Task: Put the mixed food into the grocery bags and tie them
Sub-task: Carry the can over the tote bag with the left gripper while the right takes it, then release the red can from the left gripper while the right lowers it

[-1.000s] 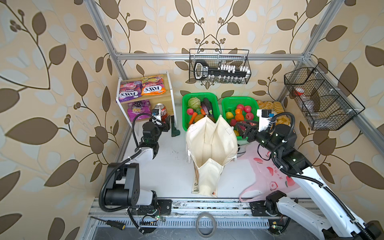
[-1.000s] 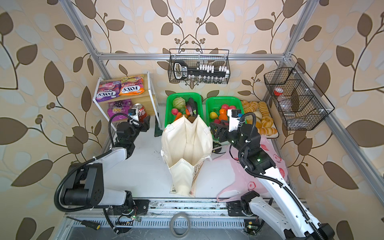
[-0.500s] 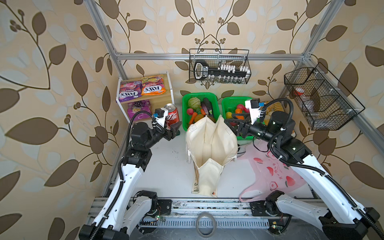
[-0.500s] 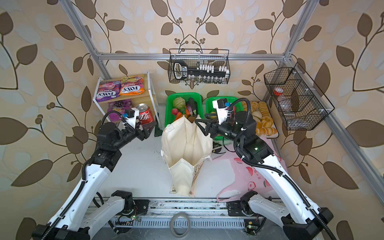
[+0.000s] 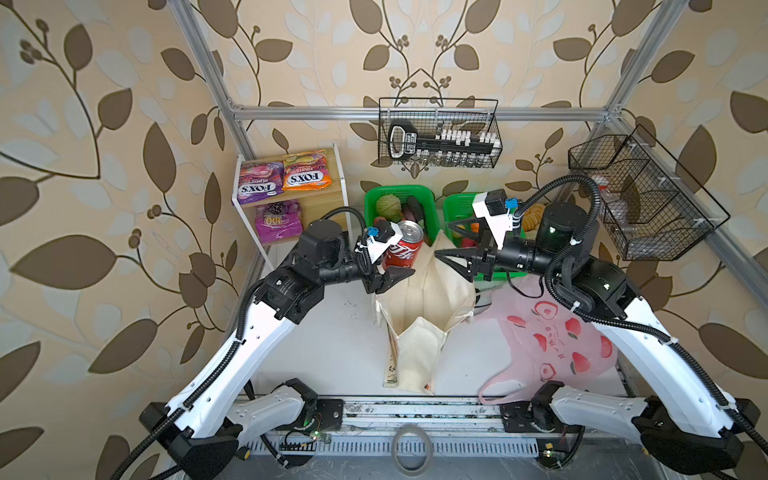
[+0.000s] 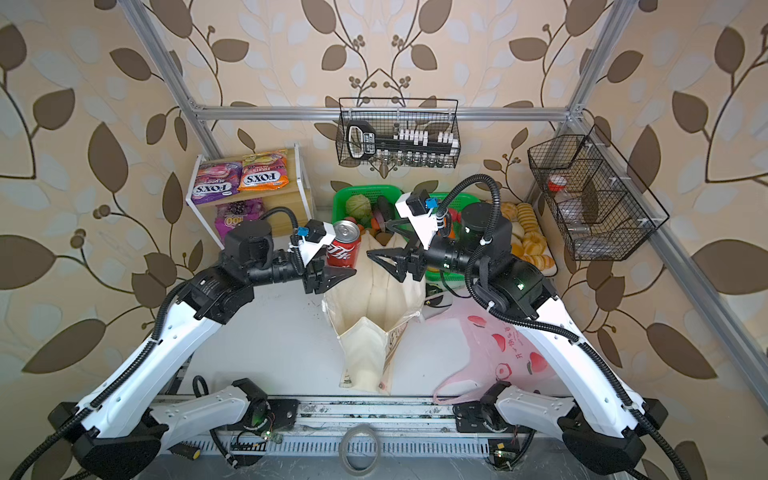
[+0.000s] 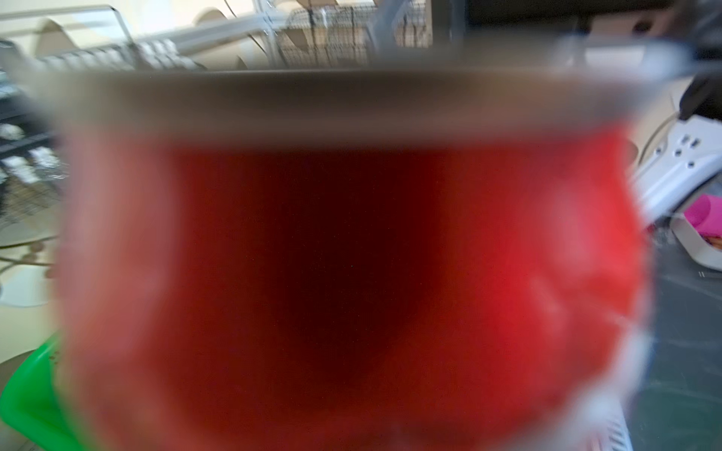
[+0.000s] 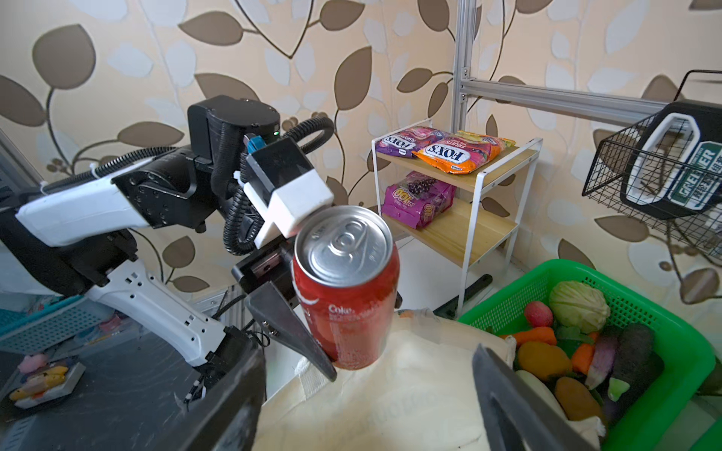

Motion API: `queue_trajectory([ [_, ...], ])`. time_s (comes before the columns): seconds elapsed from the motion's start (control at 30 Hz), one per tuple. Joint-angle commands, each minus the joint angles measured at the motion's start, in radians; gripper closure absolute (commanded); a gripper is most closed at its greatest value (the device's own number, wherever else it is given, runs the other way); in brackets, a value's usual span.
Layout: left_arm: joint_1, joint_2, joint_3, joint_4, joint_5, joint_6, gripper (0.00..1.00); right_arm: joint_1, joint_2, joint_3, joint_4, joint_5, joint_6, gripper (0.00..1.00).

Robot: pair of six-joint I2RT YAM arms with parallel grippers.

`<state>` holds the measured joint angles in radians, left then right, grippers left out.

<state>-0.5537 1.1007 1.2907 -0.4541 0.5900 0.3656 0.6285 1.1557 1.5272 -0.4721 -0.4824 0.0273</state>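
As the left pincer [image 5: 399, 266] pinches a red soda can [image 5: 405, 249] over the cream canvas tote [image 5: 419, 307], the right pincer [image 5: 441, 238] gapes. A green mesh basket [image 5: 374, 198] holds green cabbage [image 5: 387, 204].

Red soda can [image 8: 345, 296] is upright, tab end up, clamped in my L gripper [image 8: 353, 336], just above the L rim of the cream canvas tote [image 5: 419, 316]. Tote stands mid-table, mouth open. Pink peach-print bag [image 5: 552, 345] lies slumped just R of it. Orange FOX'S pkt [image 5: 306, 176] sits on top of the shelf [image 5: 322, 208], purple "100" pkt [image 5: 277, 222] on the lower level. Green cabbage [image 5: 388, 204] lies in the green basket [image 5: 368, 208].
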Motion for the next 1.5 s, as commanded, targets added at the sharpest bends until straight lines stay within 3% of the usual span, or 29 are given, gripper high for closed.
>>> queue_trajectory([
  [0.0, -0.049, 0.025, 0.083, 0.029, -0.022, 0.097, 0.77, 0.006, 0.036, 0.055, -0.114, 0.016, -0.102, 0.14],
  [0.37, -0.174, 0.090, 0.117, -0.015, -0.119, 0.179, 0.76, 0.006, 0.116, 0.105, -0.224, -0.004, -0.151, 0.11],
  [0.67, -0.181, 0.068, 0.099, 0.024, -0.114, 0.162, 0.75, 0.007, 0.131, 0.084, -0.270, -0.035, -0.191, 0.13],
  [0.83, -0.183, 0.071, 0.098, 0.018, -0.101, 0.165, 0.73, 0.006, 0.137, 0.076, -0.262, -0.096, -0.198, 0.21],
  [1.1, -0.183, 0.067, 0.088, 0.030, -0.085, 0.161, 0.72, 0.006, 0.141, 0.059, -0.254, -0.093, -0.197, 0.15],
  [1.3, -0.183, 0.059, 0.080, 0.035, -0.088, 0.157, 0.70, 0.006, 0.141, 0.052, -0.257, -0.124, -0.210, 0.29],
  [1.47, -0.183, 0.052, 0.070, 0.043, -0.112, 0.135, 0.60, 0.006, 0.133, 0.041, -0.237, -0.108, -0.202, 0.45],
])
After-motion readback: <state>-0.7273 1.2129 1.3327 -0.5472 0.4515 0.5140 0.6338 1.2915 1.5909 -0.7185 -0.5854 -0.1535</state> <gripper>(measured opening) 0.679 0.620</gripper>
